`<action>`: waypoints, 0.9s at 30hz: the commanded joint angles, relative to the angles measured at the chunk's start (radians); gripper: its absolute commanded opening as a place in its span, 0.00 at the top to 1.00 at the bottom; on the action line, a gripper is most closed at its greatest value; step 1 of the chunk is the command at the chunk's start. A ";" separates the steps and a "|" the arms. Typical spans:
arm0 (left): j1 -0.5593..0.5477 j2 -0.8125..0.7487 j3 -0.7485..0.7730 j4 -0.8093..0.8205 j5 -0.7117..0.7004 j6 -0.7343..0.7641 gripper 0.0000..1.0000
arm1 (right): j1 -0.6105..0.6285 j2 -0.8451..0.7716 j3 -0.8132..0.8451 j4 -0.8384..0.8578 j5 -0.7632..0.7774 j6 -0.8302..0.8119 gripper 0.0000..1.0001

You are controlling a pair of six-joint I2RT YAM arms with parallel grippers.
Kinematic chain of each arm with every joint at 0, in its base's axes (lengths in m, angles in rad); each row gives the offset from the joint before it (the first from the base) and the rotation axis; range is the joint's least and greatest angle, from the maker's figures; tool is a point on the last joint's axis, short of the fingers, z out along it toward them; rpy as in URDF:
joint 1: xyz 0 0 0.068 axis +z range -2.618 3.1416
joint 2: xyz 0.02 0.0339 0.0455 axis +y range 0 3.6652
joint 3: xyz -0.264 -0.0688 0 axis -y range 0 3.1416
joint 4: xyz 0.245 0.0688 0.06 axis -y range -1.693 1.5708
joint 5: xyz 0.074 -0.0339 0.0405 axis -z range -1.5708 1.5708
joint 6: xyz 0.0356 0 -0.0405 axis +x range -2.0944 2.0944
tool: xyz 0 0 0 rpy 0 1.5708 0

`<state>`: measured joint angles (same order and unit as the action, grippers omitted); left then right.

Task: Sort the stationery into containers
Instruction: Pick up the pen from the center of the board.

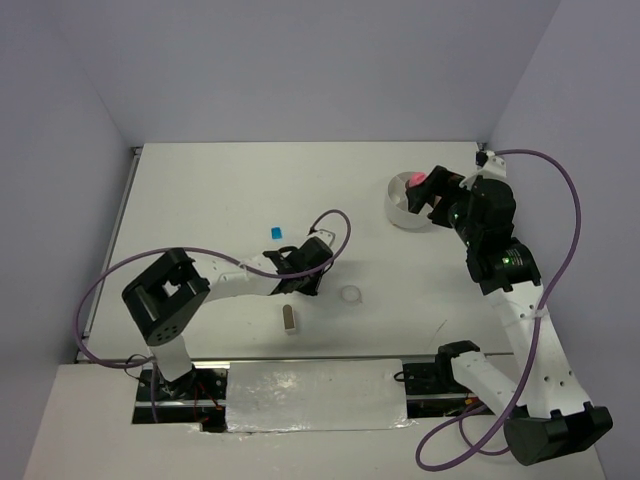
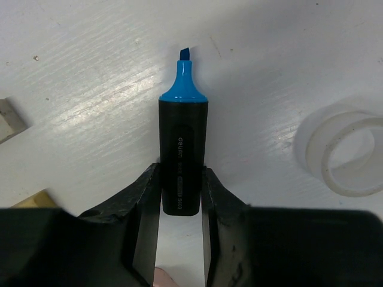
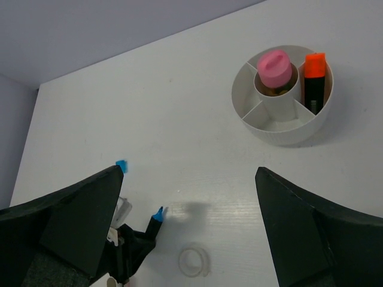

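My left gripper (image 2: 181,174) is shut on the rear end of a black marker with a blue tip (image 2: 183,140), which points away from the wrist. In the top view this gripper (image 1: 300,268) is at the table's middle. A clear tape ring (image 2: 350,156) lies to its right, also seen from above (image 1: 351,296). A small blue block (image 1: 276,232) lies just behind it. The white divided dish (image 3: 287,134) holds a pink tube (image 3: 274,67) in its centre cup and an orange-capped marker (image 3: 313,75) in a side compartment. My right gripper (image 3: 188,172) is open and empty, hovering near the dish (image 1: 400,212).
A grey block (image 2: 9,119) and a tan block (image 2: 33,200) lie left of the left gripper; one block (image 1: 290,320) shows from above near the front. Purple walls enclose the table at the back and sides. The left arm's cable loops over the table.
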<state>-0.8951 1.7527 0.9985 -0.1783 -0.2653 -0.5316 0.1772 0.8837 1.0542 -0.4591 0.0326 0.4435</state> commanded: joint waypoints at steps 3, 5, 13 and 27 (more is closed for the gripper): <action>-0.013 -0.088 -0.031 -0.044 -0.012 -0.045 1.00 | 0.005 0.003 0.003 0.040 -0.069 -0.020 0.00; 0.001 -0.174 0.017 -0.129 -0.070 -0.053 1.00 | 0.018 0.053 0.001 0.042 -0.079 -0.003 0.00; 0.344 -0.563 0.158 -0.510 -0.311 -0.252 1.00 | 0.347 0.501 0.281 -0.051 0.159 0.072 0.00; 0.493 -0.895 0.066 -0.590 -0.187 -0.205 1.00 | 0.596 1.540 1.290 -0.397 0.133 0.133 0.15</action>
<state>-0.4088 0.8902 1.1015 -0.7513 -0.5236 -0.7601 0.7559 2.4229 2.2868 -0.8070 0.1852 0.5892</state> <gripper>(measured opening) 0.382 0.854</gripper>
